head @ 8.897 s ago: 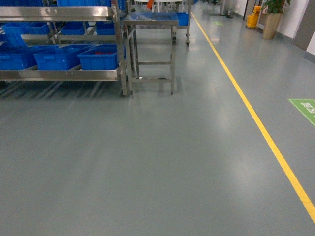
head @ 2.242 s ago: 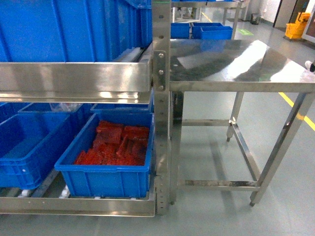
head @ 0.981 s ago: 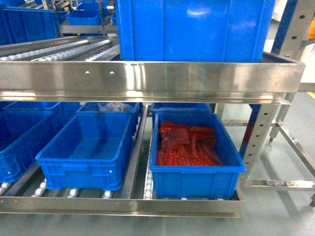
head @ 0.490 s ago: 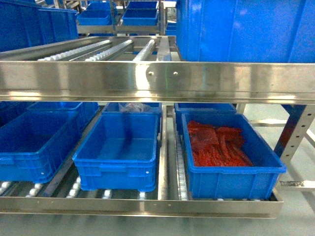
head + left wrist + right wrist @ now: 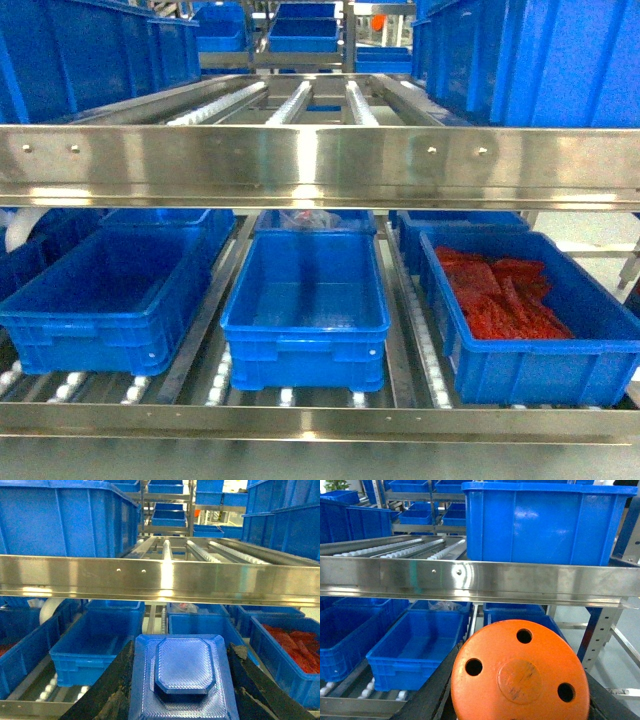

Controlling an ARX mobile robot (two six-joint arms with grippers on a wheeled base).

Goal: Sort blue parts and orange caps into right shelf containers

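Note:
In the left wrist view my left gripper (image 5: 182, 650) is shut on a blue part (image 5: 183, 677), a ribbed rectangular piece with a raised octagonal top, held between two black fingers (image 5: 112, 692). In the right wrist view my right gripper (image 5: 519, 690) is shut on a round orange cap (image 5: 520, 672) with three holes. A large deep blue crate (image 5: 545, 522) stands on the upper shelf level straight ahead of the right wrist; in the head view it is the crate (image 5: 545, 60) at upper right. Neither gripper shows in the head view.
A steel shelf rail (image 5: 320, 165) crosses the head view, with roller tracks (image 5: 300, 100) behind it. Below sit shallower blue bins: an empty middle bin (image 5: 305, 310), a left bin (image 5: 100, 300), and a right bin of red pieces (image 5: 500, 300). Another deep crate (image 5: 90, 50) is at upper left.
The head view went from open floor to close in front of the shelf, then slid left along it. The bin of red pieces has shifted rightward in view.

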